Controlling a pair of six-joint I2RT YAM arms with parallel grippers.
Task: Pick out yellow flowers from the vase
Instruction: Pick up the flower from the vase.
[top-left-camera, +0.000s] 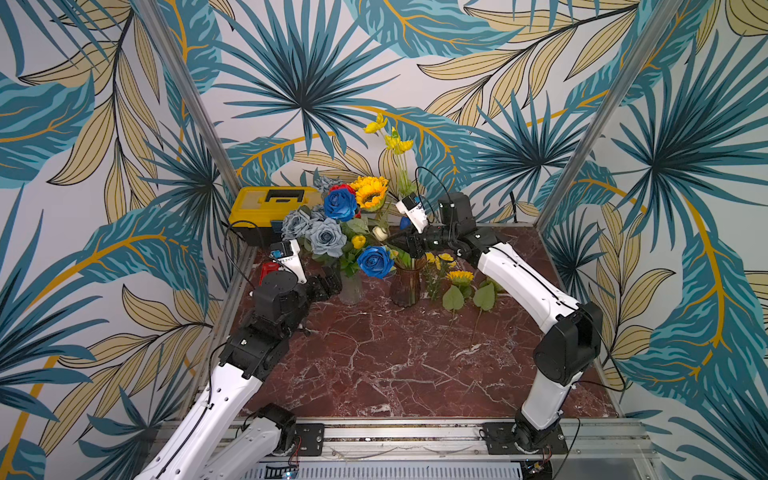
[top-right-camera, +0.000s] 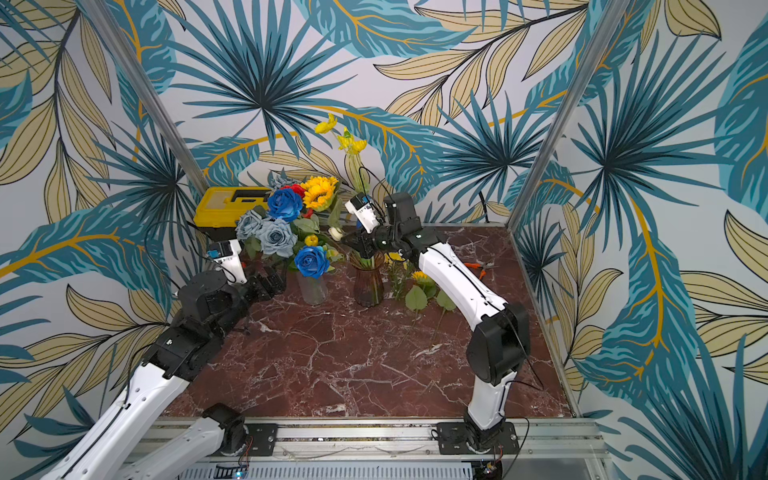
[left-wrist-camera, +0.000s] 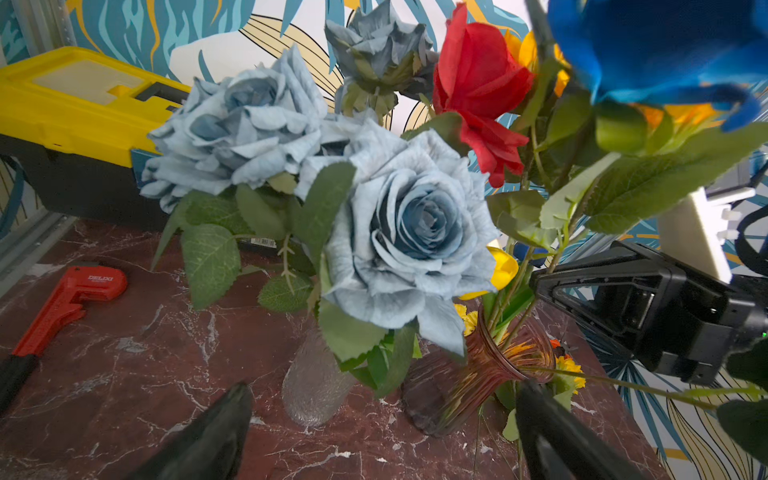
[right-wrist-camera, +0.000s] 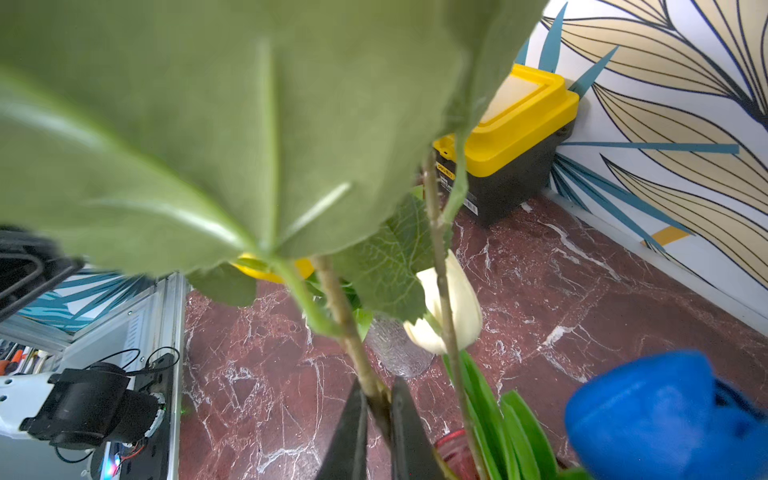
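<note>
A broad green leaf (right-wrist-camera: 249, 124) fills most of the right wrist view, closest to the lens. Below it the right gripper (right-wrist-camera: 380, 395) has its fingers pinched narrow on a brownish stem (right-wrist-camera: 345, 316) just above the rim of the amber vase (right-wrist-camera: 455, 451). Which bloom that stem carries cannot be told there. Both top views hide this pinch behind foliage and show only the gripper reaching in over the vase mouth. Of the yellow flowers (top-left-camera: 457, 274), some lie on the table (top-left-camera: 395, 365) just right of the amber vase. The sunflowers (top-left-camera: 370, 193) and the tall yellow blooms (top-left-camera: 392, 139) rise above and behind it, and a yellow bud (top-left-camera: 358, 241) sits just to its left. A white tulip (right-wrist-camera: 453, 307) beside the pinched stem is plain only in the right wrist view. The left gripper (top-left-camera: 330, 282) sits left of the amber vase, next to the clear vase (top-left-camera: 351, 289). The left wrist view shows its fingers (left-wrist-camera: 232, 415) spread wide with nothing between them, facing both vases under grey roses (left-wrist-camera: 415, 232) and a red rose (left-wrist-camera: 478, 75). That view shows the red wrench (left-wrist-camera: 62, 299) best, far left of the amber vase by the yellow toolbox (left-wrist-camera: 75, 104). Orange-handled pliers (top-right-camera: 478, 268) show in a top view, right of the amber vase beyond the right arm.
</note>
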